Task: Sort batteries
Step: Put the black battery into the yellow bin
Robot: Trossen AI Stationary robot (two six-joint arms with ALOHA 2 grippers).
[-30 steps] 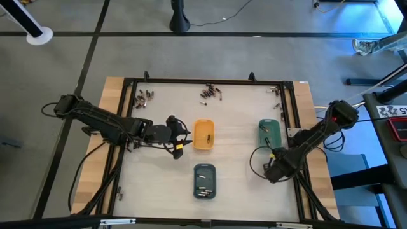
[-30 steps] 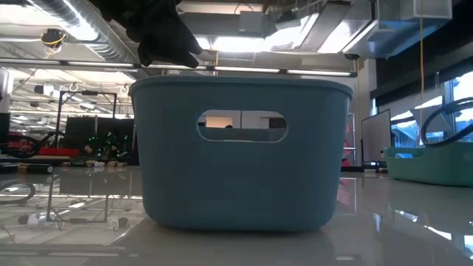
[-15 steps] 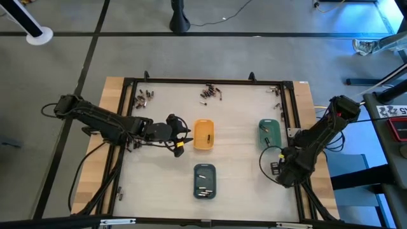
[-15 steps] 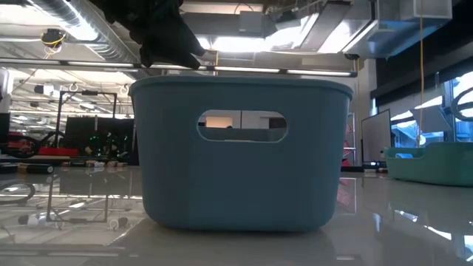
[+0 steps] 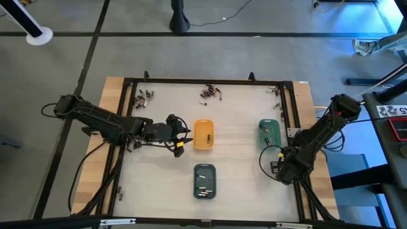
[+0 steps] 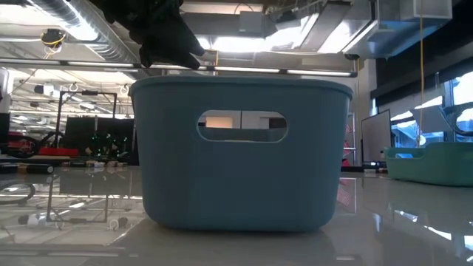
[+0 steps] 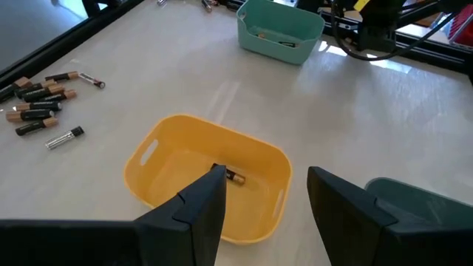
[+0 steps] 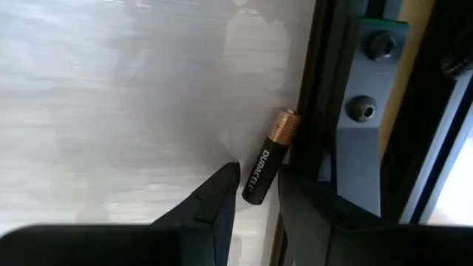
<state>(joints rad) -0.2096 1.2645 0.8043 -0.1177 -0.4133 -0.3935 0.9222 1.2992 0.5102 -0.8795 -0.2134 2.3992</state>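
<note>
My right gripper [image 5: 280,170] points down at the table's right edge, open. Its fingertips [image 8: 259,182] stand on either side of the dark end of a black, copper-tipped battery [image 8: 270,159], which lies flat along the black frame rail [image 8: 314,111]. My left gripper [image 5: 185,140] hovers open just left of the orange tray [image 5: 203,134], nothing between its fingers [image 7: 266,177]. One battery [image 7: 234,176] lies in that tray. The slate-blue tray [image 5: 204,180] holds a few cells, and the green tray [image 5: 269,132] holds two. Loose batteries lie in heaps at the far edge [image 5: 211,93] [image 5: 145,95]. My right gripper comes from above, slanting, with one fingertip [image 8: 228,185] on each side of the battery's dark end [image 8: 255,193]. I cannot tell whether the fingers touch it. The battery rests on the table against the rail.
The black frame rail [image 5: 294,140] runs along the table's right edge, close to my right gripper. In the low view the slate-blue tray [image 6: 236,155] fills the middle. A small group of batteries [image 5: 276,91] lies at the far right corner. Bare tabletop lies between the trays.
My right gripper has moved a little toward the table's right edge, up to the frame rail. The gap between its fingers has not changed. My left arm has kept still.
</note>
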